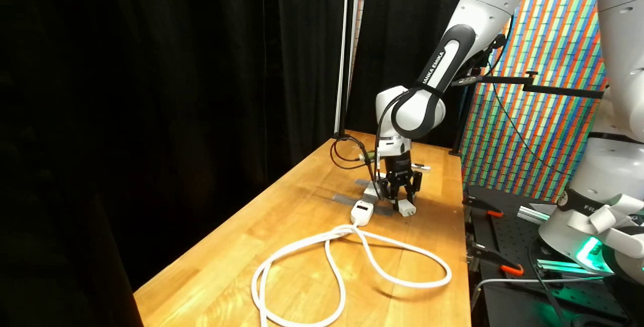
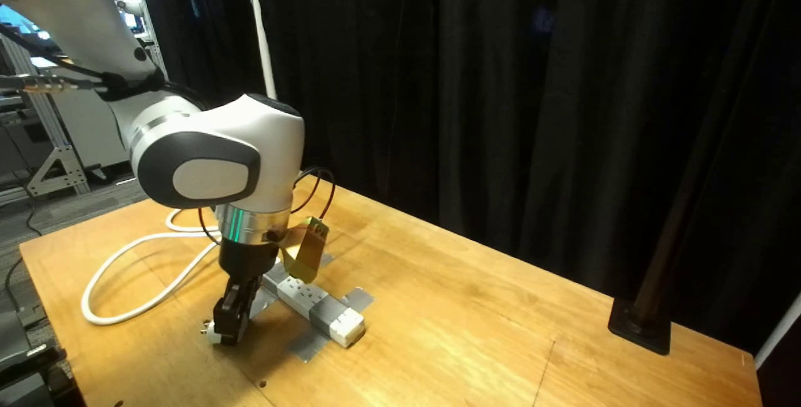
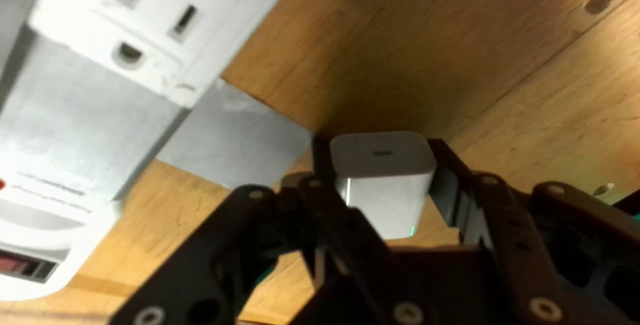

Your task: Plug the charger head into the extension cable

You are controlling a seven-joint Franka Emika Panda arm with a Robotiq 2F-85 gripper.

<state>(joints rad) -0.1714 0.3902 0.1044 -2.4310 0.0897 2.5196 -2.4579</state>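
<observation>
Beside the socket block [image 2: 305, 294] of the extension cable [image 1: 415, 284], the gripper [image 3: 382, 160] grasps the small white charger [image 3: 385, 205] from both sides, and on the arm [image 1: 445, 60], higher than this block, one can read "ANKA EMIKA" (the block's fine print [image 3: 47, 183] is too blurred).

In an exterior view we miss much of the charger head [image 2: 213, 335] behind the claw [image 2: 228, 335], towards eight o'clock; the wrist view crops the extension cable [image 3: 155, 44] at nine and eleven.
</observation>
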